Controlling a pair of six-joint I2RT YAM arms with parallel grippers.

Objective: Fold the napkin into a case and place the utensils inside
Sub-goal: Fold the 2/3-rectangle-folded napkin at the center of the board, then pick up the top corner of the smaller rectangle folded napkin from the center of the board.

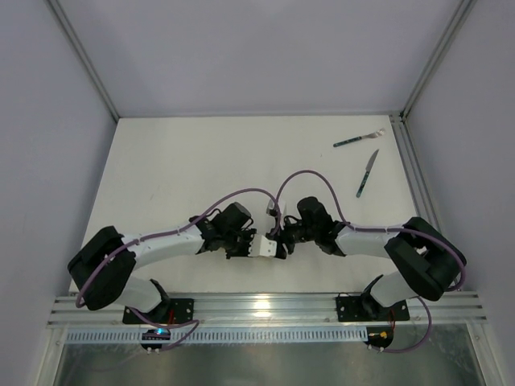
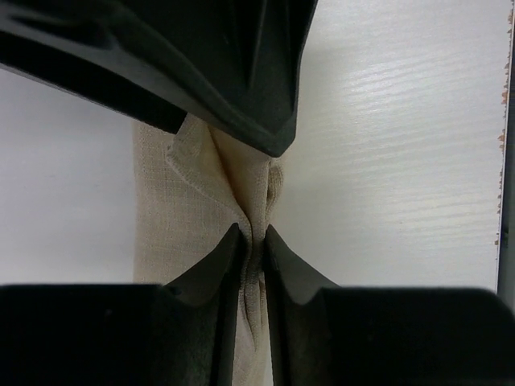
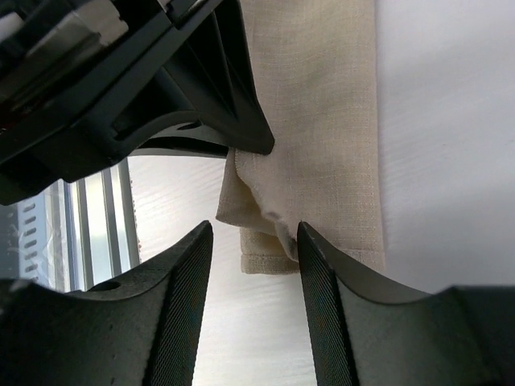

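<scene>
My left gripper (image 2: 253, 241) is clamped tight on a raised ridge of the napkin (image 2: 173, 209), while my right gripper (image 3: 254, 233) stands with its jaws apart over one end of the cloth, gripping nothing. The napkin lies as a narrow folded strip on the table (image 1: 185, 161) between my two wrists. It looks light, thin and limp, so I judge a shallow pinch on a hemmed edge or corner is best. The fork (image 1: 360, 139) and knife (image 1: 368, 173) lie well apart at the far right, and I can read no writing anywhere.
</scene>
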